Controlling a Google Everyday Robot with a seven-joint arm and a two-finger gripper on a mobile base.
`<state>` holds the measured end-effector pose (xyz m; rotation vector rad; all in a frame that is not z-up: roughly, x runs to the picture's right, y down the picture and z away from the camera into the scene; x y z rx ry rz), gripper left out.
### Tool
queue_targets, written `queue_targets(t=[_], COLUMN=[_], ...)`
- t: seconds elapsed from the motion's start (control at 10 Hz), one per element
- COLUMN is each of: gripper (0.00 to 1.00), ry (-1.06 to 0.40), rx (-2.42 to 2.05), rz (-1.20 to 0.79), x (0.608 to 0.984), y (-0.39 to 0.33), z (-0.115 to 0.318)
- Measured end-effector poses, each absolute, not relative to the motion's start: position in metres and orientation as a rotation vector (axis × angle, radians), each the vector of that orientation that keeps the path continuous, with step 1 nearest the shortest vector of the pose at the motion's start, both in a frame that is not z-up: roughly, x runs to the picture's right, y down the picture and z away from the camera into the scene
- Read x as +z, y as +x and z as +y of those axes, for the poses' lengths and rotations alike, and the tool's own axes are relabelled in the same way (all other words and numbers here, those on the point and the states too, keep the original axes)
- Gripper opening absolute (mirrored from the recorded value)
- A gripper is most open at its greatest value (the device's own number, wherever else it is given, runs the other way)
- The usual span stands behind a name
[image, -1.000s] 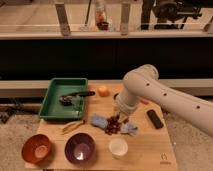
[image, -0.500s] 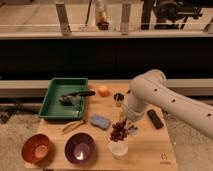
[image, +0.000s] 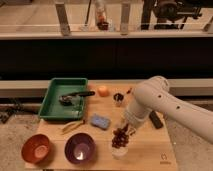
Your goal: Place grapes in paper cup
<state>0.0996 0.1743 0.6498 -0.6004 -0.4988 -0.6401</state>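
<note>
The grapes (image: 120, 137), a small dark red-purple bunch, hang from my gripper (image: 125, 129) right over the paper cup (image: 120, 151). The lowest berries sit at or just inside the cup's rim. The cup is small and white and stands at the front of the wooden table (image: 150, 150), to the right of the purple bowl. The gripper is shut on the top of the bunch. My white arm (image: 160, 102) comes in from the right and bends down to it.
A green tray (image: 52, 102) holding a black-handled tool stands at the back left. An orange fruit (image: 103, 90) and a small dark can (image: 118, 98) sit behind. A blue sponge (image: 100, 121), a purple bowl (image: 80, 147), an orange bowl (image: 36, 147) and a black object (image: 156, 120) are nearby.
My gripper has carried the grapes forward and down, from beside the blue sponge to right over the paper cup. Nothing else has moved.
</note>
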Motion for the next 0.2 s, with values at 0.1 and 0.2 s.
queue_targets(t=[0.1,0.2], gripper=[0.02,0.02], ry=[-0.608,-0.609], rx=[-0.646,-0.651], rz=[-0.501,-0.500], x=[0.6496,0.6499], y=[0.0992,0.0986], z=[0.1785,0.1814])
